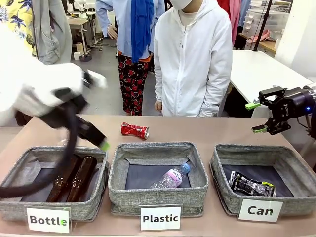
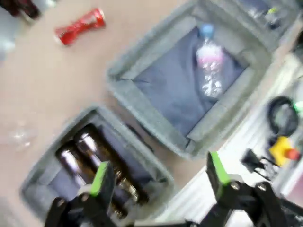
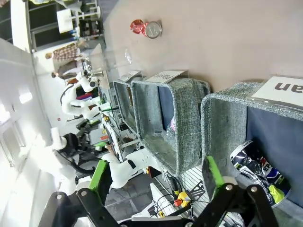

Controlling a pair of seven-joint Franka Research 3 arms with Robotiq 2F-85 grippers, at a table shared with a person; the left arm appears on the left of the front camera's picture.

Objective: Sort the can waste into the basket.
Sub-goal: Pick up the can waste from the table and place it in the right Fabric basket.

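Right gripper (image 1: 255, 117) near "Can" basket (image 1: 261, 148)

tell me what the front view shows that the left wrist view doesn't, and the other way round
Front view: the white labels reading Bottle, Plastic and Can, and the right gripper, open, raised at the right.
Left wrist view: a yellow box with a red button and a coiled black cable beyond the table's edge, past the left gripper, whose jaws are open.
Both: the red crushed can on the table, two brown glass bottles in the Bottle basket, and a clear plastic bottle in the Plastic basket.
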